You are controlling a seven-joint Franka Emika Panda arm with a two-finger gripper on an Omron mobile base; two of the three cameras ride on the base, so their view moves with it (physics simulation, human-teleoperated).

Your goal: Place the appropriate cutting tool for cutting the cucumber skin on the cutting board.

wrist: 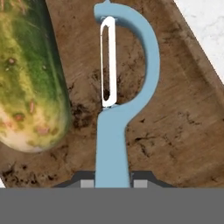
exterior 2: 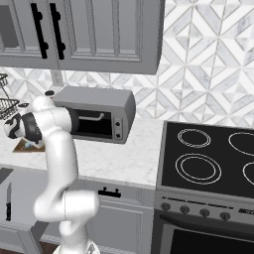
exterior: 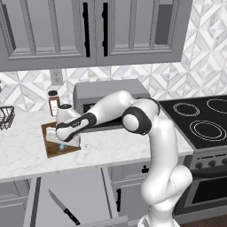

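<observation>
in the left base view, a white robot arm rises from the lower right of the frame, bends at a dark elbow near the centre and reaches left and down to a marble counter. its gripper [exterior: 62,141] hangs over a brown cutting board [exterior: 53,150] at the left of centre, and a bit of the light-blue peeler [exterior: 62,146] shows just under the hand, over the board. behind the board, a spice jar [exterior: 53,103] with a dark lid stands by the tiled wall. a grey toaster oven [exterior: 111,93] sits behind the arm in the middle of the frame. a black cooktop [exterior: 204,119] fills the right side. a wire basket [exterior: 6,116] is at the left edge. in the lower left, an open drawer holds a black-handled knife [exterior: 63,207].

in the right base view, the arm rises from the lower left and its hand is at the left edge, over a corner of the board [exterior 2: 22,147]. the toaster oven [exterior 2: 96,115] is to the right of it, the cooktop [exterior 2: 213,161] at the lower right, and the knife [exterior 2: 8,201] at the lower left edge.

in the hand view, the peeler [wrist: 114,105] runs up the middle of the frame, its handle pinched between the two dark fingertips [wrist: 86,180] at the bottom, its looped head and steel blade near the top. the gripper [wrist: 113,181] is clenched on the handle. the wooden board [wrist: 175,127] lies directly beneath. the cucumber [wrist: 30,83], yellow-green and blotchy, lies on the board at the left, just beside the peeler and not touching it. whether the peeler touches the board cannot be told.
</observation>
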